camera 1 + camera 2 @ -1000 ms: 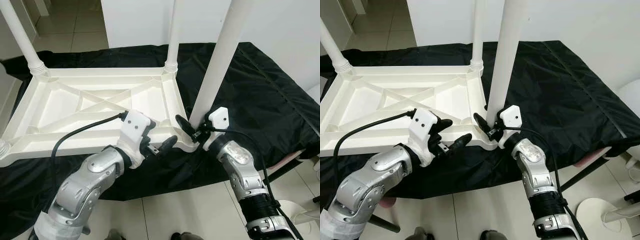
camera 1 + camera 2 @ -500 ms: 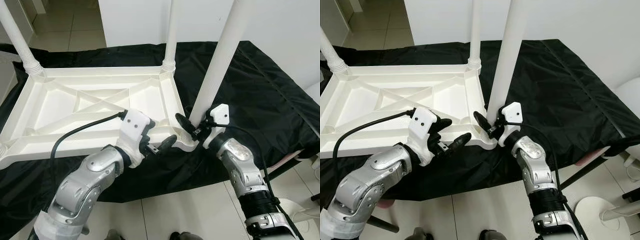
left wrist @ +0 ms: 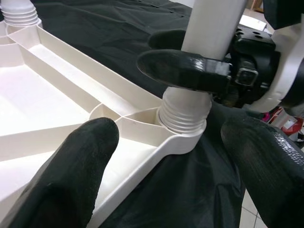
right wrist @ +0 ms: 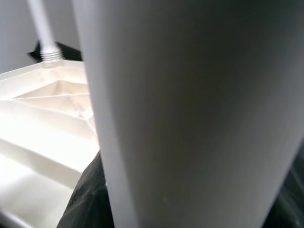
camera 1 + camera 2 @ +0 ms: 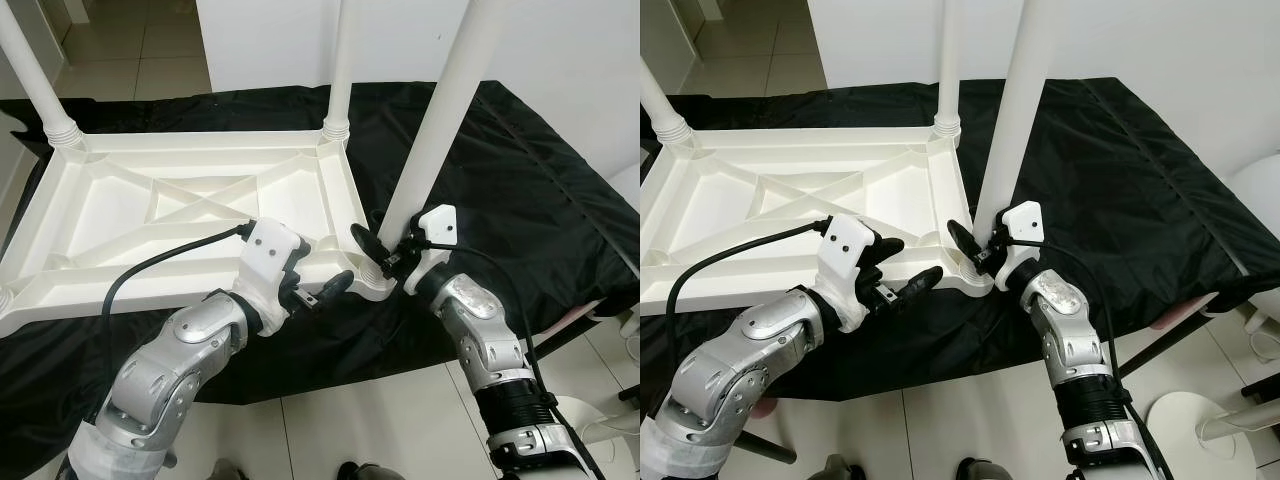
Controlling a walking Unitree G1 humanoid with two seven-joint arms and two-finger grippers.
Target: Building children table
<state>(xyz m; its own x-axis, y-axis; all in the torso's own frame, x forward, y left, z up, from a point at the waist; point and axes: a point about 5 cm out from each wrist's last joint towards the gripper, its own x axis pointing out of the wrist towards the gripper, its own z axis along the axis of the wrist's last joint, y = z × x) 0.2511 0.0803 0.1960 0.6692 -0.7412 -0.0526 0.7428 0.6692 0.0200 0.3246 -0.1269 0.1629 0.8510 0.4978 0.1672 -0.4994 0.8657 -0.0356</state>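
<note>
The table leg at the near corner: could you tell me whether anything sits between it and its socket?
Nothing visible does. The table leg already stands in the corner socket of the upturned tabletop, its threads partly showing, with the right gripper closed around it just above.

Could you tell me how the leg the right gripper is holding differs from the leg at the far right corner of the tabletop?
The near leg has the right gripper shut around it just above its threads; the far leg stands untouched. The near leg leans to the right, while the far leg stands nearly upright. The near leg sits at the tabletop corner beside the open left gripper; the far leg sits at the corner nearer the wall. Both are white, round, with ribbed bases in corner sockets.
</note>
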